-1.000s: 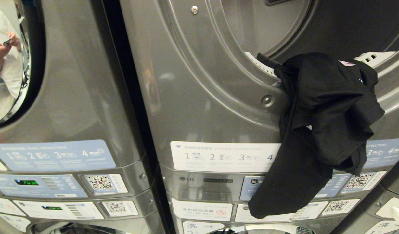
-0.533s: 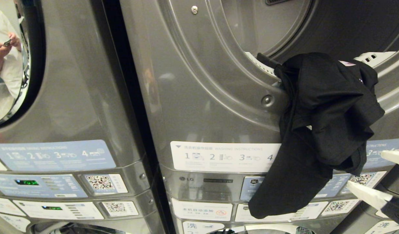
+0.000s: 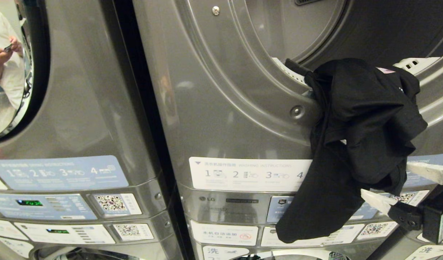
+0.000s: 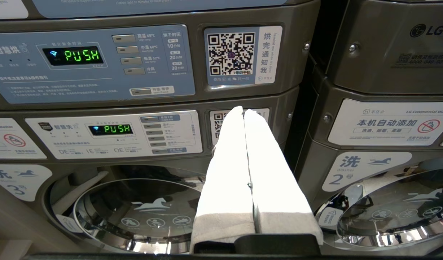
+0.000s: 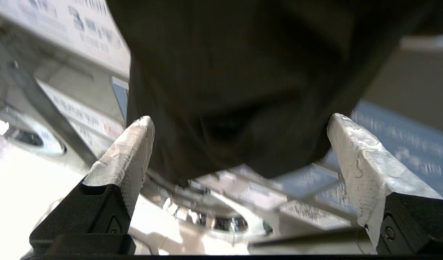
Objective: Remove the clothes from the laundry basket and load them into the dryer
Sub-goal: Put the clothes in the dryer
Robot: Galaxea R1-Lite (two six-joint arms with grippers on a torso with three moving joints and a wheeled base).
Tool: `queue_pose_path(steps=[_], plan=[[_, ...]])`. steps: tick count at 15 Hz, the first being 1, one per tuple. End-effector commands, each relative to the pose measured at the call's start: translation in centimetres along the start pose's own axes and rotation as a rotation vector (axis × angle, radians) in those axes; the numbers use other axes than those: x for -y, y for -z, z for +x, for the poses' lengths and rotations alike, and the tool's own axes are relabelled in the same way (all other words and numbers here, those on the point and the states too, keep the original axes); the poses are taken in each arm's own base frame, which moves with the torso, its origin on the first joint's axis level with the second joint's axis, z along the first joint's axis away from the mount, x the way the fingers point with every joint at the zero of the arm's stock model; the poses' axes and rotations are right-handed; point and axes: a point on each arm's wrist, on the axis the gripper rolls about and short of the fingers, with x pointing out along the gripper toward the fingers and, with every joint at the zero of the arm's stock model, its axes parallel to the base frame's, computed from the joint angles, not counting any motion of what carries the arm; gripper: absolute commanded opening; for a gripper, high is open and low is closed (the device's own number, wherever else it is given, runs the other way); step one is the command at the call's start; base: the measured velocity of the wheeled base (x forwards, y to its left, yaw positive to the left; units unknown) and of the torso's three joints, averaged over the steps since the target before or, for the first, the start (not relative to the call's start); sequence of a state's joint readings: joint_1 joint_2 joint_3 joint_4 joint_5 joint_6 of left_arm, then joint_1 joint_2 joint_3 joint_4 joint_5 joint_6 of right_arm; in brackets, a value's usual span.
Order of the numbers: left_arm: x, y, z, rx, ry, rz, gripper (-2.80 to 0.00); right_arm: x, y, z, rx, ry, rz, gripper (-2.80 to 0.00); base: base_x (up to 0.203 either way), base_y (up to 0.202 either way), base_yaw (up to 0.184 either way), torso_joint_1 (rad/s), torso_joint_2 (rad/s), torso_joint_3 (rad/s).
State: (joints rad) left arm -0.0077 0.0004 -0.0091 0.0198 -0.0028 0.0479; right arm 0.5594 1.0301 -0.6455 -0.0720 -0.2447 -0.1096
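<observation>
A black garment [image 3: 355, 137] hangs out over the lower rim of the grey dryer [image 3: 243, 72], draping down across its instruction labels. My right gripper [image 3: 385, 179] is at the lower right, open wide, its white fingertips [image 3: 373, 198] just beside the cloth's lower right fold. In the right wrist view the garment [image 5: 243, 83] fills the space just beyond the open right gripper [image 5: 241, 121], not between the fingers. My left gripper [image 4: 243, 110] is shut and empty, parked low in front of the control panels. The laundry basket is out of view.
A second grey machine [image 3: 80, 108] stands to the left; a person is reflected in its door glass [image 3: 5, 54]. Control panels [image 3: 41, 206] and QR stickers run below. Round washer doors [image 4: 135, 213] sit under the panels. A white perforated filter [image 3: 412, 64] lines the drum rim.
My right gripper has risen into the head view from the lower right corner and moved left and up to the garment's hanging edge. The garment and the left arm have not moved.
</observation>
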Motion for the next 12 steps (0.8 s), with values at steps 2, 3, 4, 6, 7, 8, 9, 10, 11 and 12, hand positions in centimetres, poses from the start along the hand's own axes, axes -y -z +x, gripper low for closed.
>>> queue_pose_path(steps=[2,3,4,6,7,8,9,10,11,12], plan=[[0.00,0.00,0.00,0.000,-0.001,0.000,-2.80,-0.54,-0.44,2.33,-0.005,0.002,-0.005,-2.80,0.000,0.000,0.000,0.000,0.00,0.000],[0.00,0.00,0.00,0.000,-0.001,0.000,-2.80,-0.61,-0.54,2.58,-0.003,0.001,-0.009,-2.80,0.000,0.000,0.000,0.000,0.00,0.000],[0.00,0.00,0.00,0.001,-0.001,0.000,-2.80,-0.64,-0.45,2.64,-0.008,-0.001,-0.011,-2.80,0.000,0.000,0.000,0.000,0.00,0.000],[0.00,0.00,0.00,0.000,-0.001,0.000,-2.80,-0.63,-0.31,2.62,-0.012,0.002,-0.011,-2.80,0.000,0.000,0.000,0.000,0.00,0.000],[0.00,0.00,0.00,0.000,-0.001,0.000,-2.80,-0.63,-0.33,2.62,-0.011,0.004,-0.012,-2.80,0.000,0.000,0.000,0.000,0.00,0.000],[0.00,0.00,0.00,0.000,-0.001,0.000,-2.80,-0.57,-0.50,2.59,-0.006,0.013,-0.010,-2.80,0.000,0.000,0.000,0.000,0.00,0.000],[0.00,0.00,0.00,0.000,-0.001,0.000,-2.80,-0.55,-0.55,2.56,-0.004,0.017,-0.011,-2.80,0.000,0.000,0.000,0.000,0.00,0.000],[0.00,0.00,0.00,0.000,-0.001,0.000,-2.80,-0.52,-0.69,2.53,0.001,0.019,-0.010,-2.80,0.000,0.000,0.000,0.000,0.00,0.000],[0.00,0.00,0.00,0.000,-0.001,0.001,-2.80,-0.50,-0.83,2.50,0.004,0.021,-0.009,-2.80,0.000,0.000,0.000,0.000,0.00,0.000],[0.00,0.00,0.00,0.000,-0.001,0.000,-2.80,-0.47,-0.99,2.47,0.009,0.023,-0.007,-2.80,0.000,0.000,0.000,0.000,0.00,0.000]])
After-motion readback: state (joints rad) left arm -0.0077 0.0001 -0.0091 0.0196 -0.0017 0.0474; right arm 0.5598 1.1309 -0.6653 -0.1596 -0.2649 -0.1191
